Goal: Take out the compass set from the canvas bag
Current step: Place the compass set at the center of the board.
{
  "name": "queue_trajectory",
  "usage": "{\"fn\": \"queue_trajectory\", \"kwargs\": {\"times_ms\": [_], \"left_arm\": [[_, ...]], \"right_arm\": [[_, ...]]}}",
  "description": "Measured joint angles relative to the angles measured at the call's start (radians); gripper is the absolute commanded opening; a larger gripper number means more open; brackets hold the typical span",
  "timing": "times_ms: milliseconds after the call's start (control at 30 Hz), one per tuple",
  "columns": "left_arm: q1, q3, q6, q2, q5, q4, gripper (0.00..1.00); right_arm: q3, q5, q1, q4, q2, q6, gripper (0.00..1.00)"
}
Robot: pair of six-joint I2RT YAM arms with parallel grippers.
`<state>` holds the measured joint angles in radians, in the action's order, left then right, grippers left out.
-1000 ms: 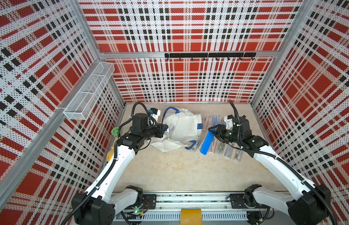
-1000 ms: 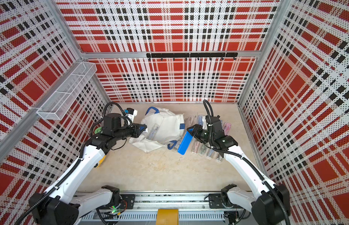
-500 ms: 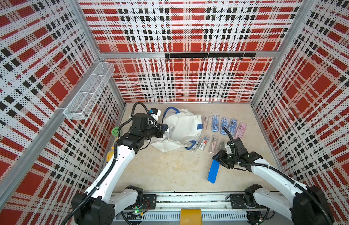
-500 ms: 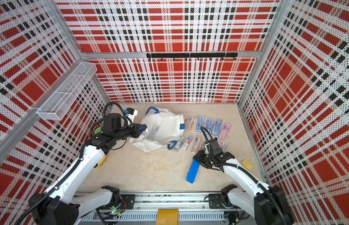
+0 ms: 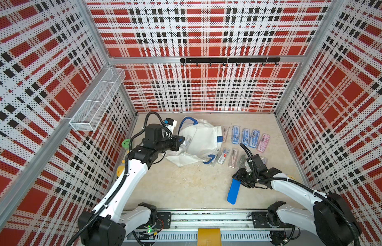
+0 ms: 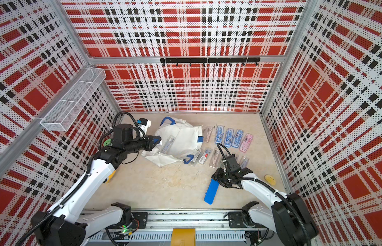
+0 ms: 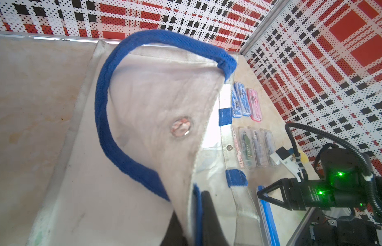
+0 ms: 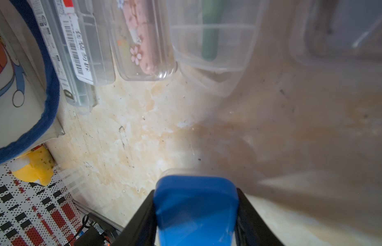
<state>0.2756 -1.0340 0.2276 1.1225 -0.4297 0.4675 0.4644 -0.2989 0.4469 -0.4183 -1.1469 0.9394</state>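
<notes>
The right gripper is closed across the narrow width of the compass set, a slim blue case gripped at one end. The rest of the case slants down toward the table's front edge, right of centre, and I cannot tell whether its free end touches the table. It looks light, rigid and smooth-sided, so it will probably slip or swing rather than bend. A hold nearer its middle, still across the narrow sides, should steady it and keep the lid shut.

The left gripper is pinched tight on the rim of the canvas bag, which slumps near the back edge. Two rows of cases lie just beside the bag's mouth.

A second ago the right gripper and blue case were over those cases by the bag. They have since come forward, well clear of the bag, while the left gripper's grip is unchanged.
</notes>
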Motion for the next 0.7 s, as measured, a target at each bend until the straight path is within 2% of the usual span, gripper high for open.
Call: {"fn": "queue_trajectory", "kwargs": {"times_ms": [167, 267, 500, 567, 700], "left_arm": [[0.012, 0.0, 0.001, -0.002, -0.011, 0.003, 0.0], [0.016, 0.0, 0.003, -0.003, -0.016, 0.004, 0.0], [0.029, -0.001, 0.003, -0.003, -0.033, 0.004, 0.0], [0.047, -0.001, 0.003, -0.003, -0.035, 0.005, 0.0], [0.069, -0.001, 0.003, -0.003, -0.043, 0.005, 0.0]], "right_arm": [[0.003, 0.021, 0.002, -0.02, 0.001, 0.011, 0.7], [0.013, 0.035, 0.002, -0.055, 0.029, 0.014, 0.71], [0.129, 0.084, 0.043, -0.135, 0.184, -0.007, 0.53], [0.179, 0.105, 0.097, -0.114, 0.225, -0.019, 0.49], [0.262, 0.165, 0.254, -0.003, 0.238, -0.042, 0.46]]}}
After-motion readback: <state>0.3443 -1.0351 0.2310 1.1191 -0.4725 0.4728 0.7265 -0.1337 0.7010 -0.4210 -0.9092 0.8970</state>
